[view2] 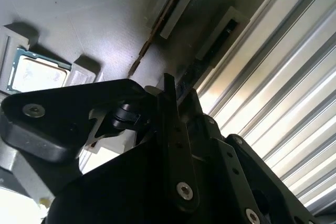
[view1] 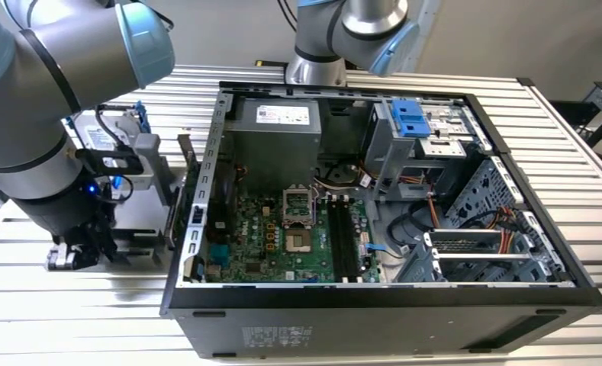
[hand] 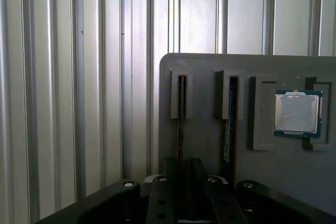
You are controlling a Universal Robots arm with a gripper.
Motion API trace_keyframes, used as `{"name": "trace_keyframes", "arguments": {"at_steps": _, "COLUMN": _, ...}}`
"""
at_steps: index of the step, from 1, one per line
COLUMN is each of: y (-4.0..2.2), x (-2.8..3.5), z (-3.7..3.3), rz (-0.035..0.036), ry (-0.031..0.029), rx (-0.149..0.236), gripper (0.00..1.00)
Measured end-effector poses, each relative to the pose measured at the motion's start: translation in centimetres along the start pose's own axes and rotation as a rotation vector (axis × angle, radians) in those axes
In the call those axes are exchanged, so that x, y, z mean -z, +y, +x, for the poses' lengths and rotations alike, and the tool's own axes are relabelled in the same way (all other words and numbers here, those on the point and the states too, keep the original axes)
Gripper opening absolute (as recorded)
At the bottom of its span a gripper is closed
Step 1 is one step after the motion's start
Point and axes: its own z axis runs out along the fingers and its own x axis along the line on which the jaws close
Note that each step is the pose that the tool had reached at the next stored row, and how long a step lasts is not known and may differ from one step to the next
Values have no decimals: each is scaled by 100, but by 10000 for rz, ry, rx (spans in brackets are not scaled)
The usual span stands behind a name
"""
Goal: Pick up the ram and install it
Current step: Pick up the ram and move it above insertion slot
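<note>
**Locating the ram relative to the pincer**

Pincer sits low over the grey tray, which lies on the ribbed table at the exterior view's left of the open case. A second arm stands behind the case.

Key relation: the ram stands on edge in the tray slot farther from the CPU. In the first wrist view its thin top edge runs straight out from the middle of the pincer, so its long axis is in line with the pincer's centre line and not across it. The near end of the ram passes under the pincer body and is hidden there. Contact cannot be seen directly. Whether the pincer is apart or clamped on the ram: cannot tell.

Look of the ram: edge-on it is a narrow brownish strip, as also seen in the second wrist view, upright and seated along the slot. Chips and faces are not visible from these angles.

A second stick, with a pale sticker, stands in the neighbouring slot, parallel and just beside the ram.

Judgement: ram not yet installed. The board's black slots lie well apart from the pincer.
</note>
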Motion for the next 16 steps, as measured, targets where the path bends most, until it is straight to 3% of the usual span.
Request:
{"name": "trace_keyframes", "arguments": {"at_steps": 15, "y": 0, "x": -3, "z": 1, "rz": 0, "ry": 0, "rx": 0, "gripper": 0}}
{"name": "trace_keyframes", "arguments": {"at_steps": 16, "y": 0, "x": 75, "z": 1, "rz": 0, "ry": -1, "rx": 1, "gripper": 0}}
